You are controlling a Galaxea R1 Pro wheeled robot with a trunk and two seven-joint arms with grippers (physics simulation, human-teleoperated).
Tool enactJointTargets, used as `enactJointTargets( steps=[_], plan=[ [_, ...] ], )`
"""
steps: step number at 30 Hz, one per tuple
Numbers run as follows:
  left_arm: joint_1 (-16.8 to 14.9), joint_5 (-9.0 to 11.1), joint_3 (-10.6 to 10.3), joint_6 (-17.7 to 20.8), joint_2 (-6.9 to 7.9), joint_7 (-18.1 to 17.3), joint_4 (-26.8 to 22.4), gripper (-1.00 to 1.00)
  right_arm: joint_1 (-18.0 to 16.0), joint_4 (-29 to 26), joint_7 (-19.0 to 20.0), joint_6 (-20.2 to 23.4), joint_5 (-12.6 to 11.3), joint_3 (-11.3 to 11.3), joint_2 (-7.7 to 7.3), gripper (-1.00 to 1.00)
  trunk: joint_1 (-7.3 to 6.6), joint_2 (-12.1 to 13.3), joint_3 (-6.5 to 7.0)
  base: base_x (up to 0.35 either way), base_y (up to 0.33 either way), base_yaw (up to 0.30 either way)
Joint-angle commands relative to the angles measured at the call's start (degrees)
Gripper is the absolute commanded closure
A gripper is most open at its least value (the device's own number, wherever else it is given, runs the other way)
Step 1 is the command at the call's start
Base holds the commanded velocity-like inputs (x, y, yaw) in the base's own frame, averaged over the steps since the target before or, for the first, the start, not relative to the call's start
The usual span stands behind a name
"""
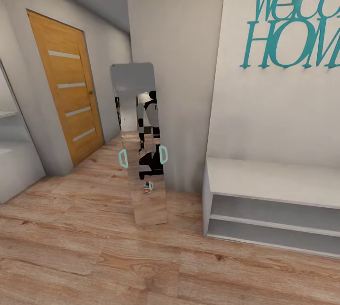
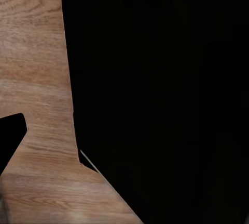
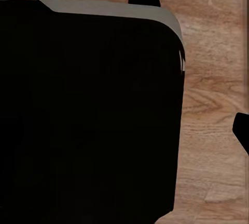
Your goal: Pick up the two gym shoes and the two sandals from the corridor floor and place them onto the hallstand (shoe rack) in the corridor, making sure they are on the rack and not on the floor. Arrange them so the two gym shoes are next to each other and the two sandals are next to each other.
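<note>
Black body (image 3: 93, 120) (pale-grey edge)

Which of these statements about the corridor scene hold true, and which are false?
1. A tall mirror stands on the wood floor. True.
2. The wooden door is wide open. False: it is closed.
3. Teal lettering hangs on the wall above the white bench. True.
4. Shoes fill the bench's shelves. False: both shelves look bare.
5. The mirror reflects a shoe low down. True.
</note>
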Motion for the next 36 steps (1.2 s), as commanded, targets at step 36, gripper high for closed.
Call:
enactJointTargets(
  steps=[36],
  plan=[
    [-8.92, 1.83, 0.48, -4.98, 3.98, 0.20, -23.34, -1.00, -0.39, -31.71, 0.00, -13.24, -0.46, -0.60, -4.72, -1.00, 0.00, -0.02, -0.04, 0.000, 0.000, 0.000]
  ],
)
